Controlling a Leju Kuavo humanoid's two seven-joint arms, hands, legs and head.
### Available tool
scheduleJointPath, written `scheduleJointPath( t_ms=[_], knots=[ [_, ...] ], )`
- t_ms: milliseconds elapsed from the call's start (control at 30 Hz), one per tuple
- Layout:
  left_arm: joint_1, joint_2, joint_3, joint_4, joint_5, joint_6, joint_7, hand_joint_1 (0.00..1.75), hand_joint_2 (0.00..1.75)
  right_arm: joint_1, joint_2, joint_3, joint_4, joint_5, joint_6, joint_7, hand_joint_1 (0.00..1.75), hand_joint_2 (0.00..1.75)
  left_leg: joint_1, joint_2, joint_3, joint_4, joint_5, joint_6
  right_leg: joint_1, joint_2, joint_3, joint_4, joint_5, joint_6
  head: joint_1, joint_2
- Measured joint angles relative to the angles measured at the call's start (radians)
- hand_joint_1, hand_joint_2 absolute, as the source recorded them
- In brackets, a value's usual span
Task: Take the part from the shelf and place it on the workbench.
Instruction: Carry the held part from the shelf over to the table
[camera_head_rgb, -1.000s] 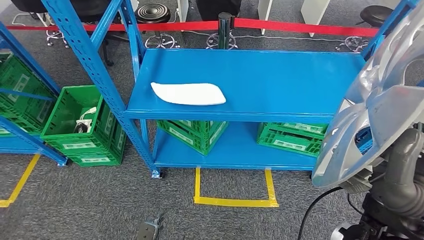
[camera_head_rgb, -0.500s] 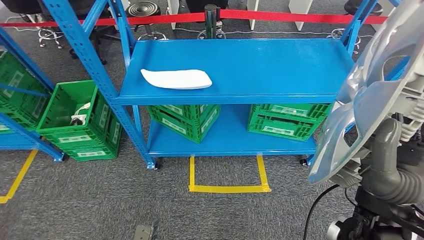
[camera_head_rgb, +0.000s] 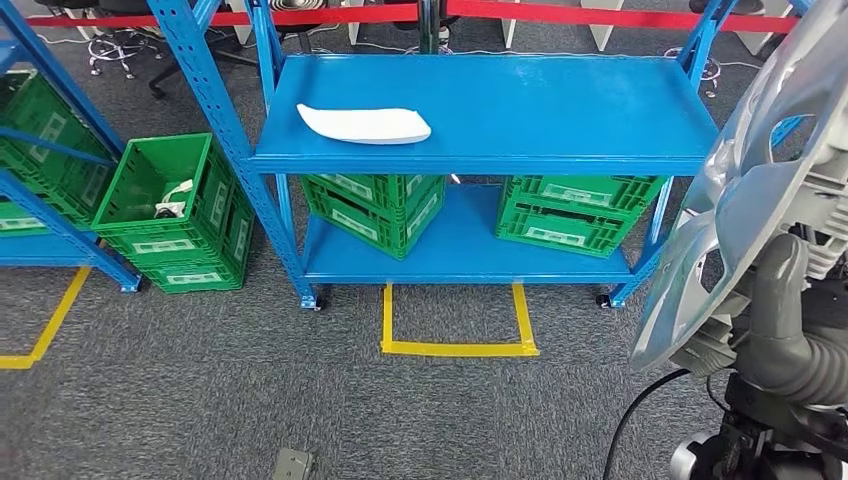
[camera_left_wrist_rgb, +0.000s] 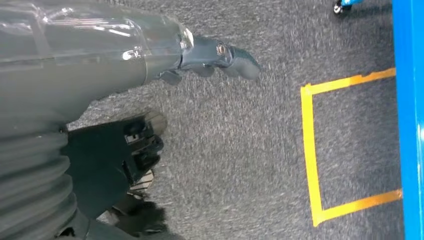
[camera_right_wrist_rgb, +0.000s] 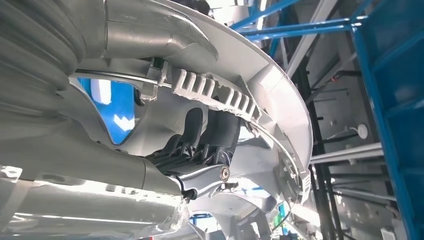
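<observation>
Right hand grips the silver part, which the head view shows held upright at the right edge of the picture, in front of the robot's grey ribbed right arm. Ahead stands a blue shelf unit; a white curved piece lies on the left half of its top board, and two stacks of green crates sit on the lower board. Another stack of green crates rests on the grey carpet to the left, and a square of yellow tape marks the floor just before the shelf.

From the left wrist, the left hand hangs over the carpet holding nothing, its dark fingers lying loosely extended, with the yellow tape nearby.

From the right wrist, dark fingers curl through an opening of the silver part, clamped on its ribbed inner edge.
</observation>
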Motion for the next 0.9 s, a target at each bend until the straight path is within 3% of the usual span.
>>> scheduleJointPath(
  t_ms=[67,100,167,233,267,300,333,367,433,500,600,667,733,767,800,833,900],
  knots=[
    [0.001,0.001,0.0,0.002,-0.001,0.0,0.0,0.0,1.75,0.002,0.0,-0.004,0.001,0.0,0.0,0.002,1.75,1.75,-0.002,0.002,-0.015,0.004,0.016,-0.011,-0.001,0.001,0.004,-0.029,-0.005,-0.012,0.0,0.0],
    [0.001,0.001,0.0,0.004,-0.002,0.0,0.0,0.0,1.75,0.003,0.0,-0.006,0.001,0.0,0.0,0.003,1.75,1.75,-0.002,0.003,-0.022,0.01,0.008,-0.017,-0.002,-0.001,-0.005,-0.027,0.0,-0.019,-0.001,0.0],
    [0.002,0.001,0.0,0.006,-0.003,0.0,-0.001,0.0,1.75,0.003,0.0,-0.009,0.002,0.0,0.0,0.003,1.75,1.75,0.002,0.004,-0.042,0.067,-0.062,-0.029,-0.003,-0.007,-0.026,-0.023,0.016,-0.037,-0.007,0.0],
    [0.002,0.0,-0.001,0.009,-0.003,0.0,-0.001,0.0,1.75,0.003,0.0,-0.011,0.002,0.0,0.0,0.003,1.75,1.75,0.007,0.003,-0.069,0.19,-0.162,-0.036,0.003,-0.01,-0.053,-0.012,0.03,-0.047,-0.011,0.0],
    [0.001,0.0,-0.001,0.009,-0.003,0.0,-0.001,0.0,1.75,0.003,0.0,-0.011,0.002,-0.001,0.0,0.003,1.75,1.75,0.008,0.003,-0.078,0.249,-0.189,-0.037,0.005,-0.011,-0.069,-0.005,0.036,-0.049,-0.011,0.0],
    [0.001,0.0,-0.001,0.01,-0.003,0.001,-0.001,0.0,1.75,0.003,0.0,-0.012,0.002,-0.002,0.0,0.003,1.75,1.75,0.008,0.003,-0.076,0.285,-0.192,-0.035,0.009,-0.011,-0.085,0.004,0.043,-0.05,-0.012,0.0],
    [0.001,0.0,-0.001,0.011,-0.003,0.003,-0.001,0.0,1.75,0.003,0.0,-0.012,0.002,-0.004,0.0,0.003,1.75,1.75,0.007,0.002,-0.06,0.29,-0.174,-0.031,0.012,-0.011,-0.101,0.012,0.048,-0.051,-0.012,0.0],
    [0.001,0.0,-0.001,0.011,-0.003,0.005,-0.001,0.0,1.75,0.003,0.0,-0.013,0.002,-0.007,0.0,0.003,1.75,1.75,0.005,0.0,-0.027,0.261,-0.147,-0.022,0.017,-0.011,-0.116,0.02,0.053,-0.053,-0.012,0.0],
    [0.0,0.0,-0.001,0.012,-0.003,0.01,-0.001,0.0,1.75,0.003,0.0,-0.015,0.002,-0.012,0.0,0.003,1.75,1.75,-0.005,-0.006,0.069,0.135,-0.112,0.007,0.024,-0.01,-0.137,0.029,0.064,-0.054,-0.011,0.0],
    [-0.002,0.002,-0.001,0.014,-0.003,0.012,-0.002,0.0,1.75,0.003,0.0,-0.017,0.002,-0.012,0.0,0.003,1.75,1.75,-0.017,-0.008,0.132,0.03,-0.114,0.028,0.023,-0.011,-0.148,0.032,0.079,-0.046,-0.007,0.0],
    [-0.002,0.002,-0.001,0.016,-0.003,0.014,-0.003,0.0,1.75,0.002,0.0,-0.019,0.003,-0.013,0.0,0.002,1.75,1.75,-0.019,-0.009,0.137,-0.017,-0.092,0.03,0.018,-0.011,-0.16,0.025,0.094,-0.029,-0.011,0.0],
    [-0.003,-0.001,-0.001,0.017,-0.003,0.015,-0.003,0.0,1.75,0.001,-0.001,-0.02,0.003,-0.014,0.0,0.001,1.75,1.75,-0.011,-0.009,0.128,-0.044,-0.069,0.032,0.017,-0.006,-0.181,0.058,0.042,-0.017,-0.009,0.0],
    [-0.004,-0.006,-0.002,0.017,-0.003,0.015,-0.003,0.0,1.75,-0.001,-0.002,-0.023,0.003,-0.021,0.0,-0.002,1.75,1.75,-0.007,-0.006,0.109,-0.05,-0.053,0.031,0.011,-0.003,-0.209,0.162,-0.051,-0.002,-0.003,0.0],
    [-0.004,-0.008,-0.004,0.017,-0.003,0.015,-0.003,0.0,1.75,-0.001,-0.002,-0.025,0.004,-0.025,0.0,-0.004,1.75,1.75,-0.006,-0.003,0.096,-0.048,-0.044,0.028,0.006,-0.002,-0.217,0.22,-0.081,0.005,-0.001,0.0],
    [-0.004,-0.009,-0.005,0.017,-0.003,0.015,-0.003,0.0,1.75,-0.001,-0.003,-0.026,0.005,-0.029,0.0,-0.007,1.75,1.75,-0.004,0.0,0.083,-0.045,-0.036,0.024,0.0,-0.002,-0.215,0.261,-0.088,0.013,0.0,0.0],
    [-0.004,-0.01,-0.007,0.017,-0.003,0.015,-0.002,0.0,1.75,-0.001,-0.003,-0.027,0.006,-0.032,0.0,-0.01,1.75,1.75,0.0,0.004,0.067,-0.039,-0.028,0.019,-0.006,-0.002,-0.202,0.274,-0.071,0.021,0.0,0.0],
    [-0.004,-0.011,-0.008,0.017,-0.003,0.014,0.003,0.0,1.75,-0.001,-0.004,-0.029,0.006,-0.034,0.0,-0.013,1.75,1.75,0.01,0.009,0.03,-0.019,-0.015,0.007,-0.02,-0.003,-0.136,0.207,-0.009,0.04,0.002,0.0]
  ],
)
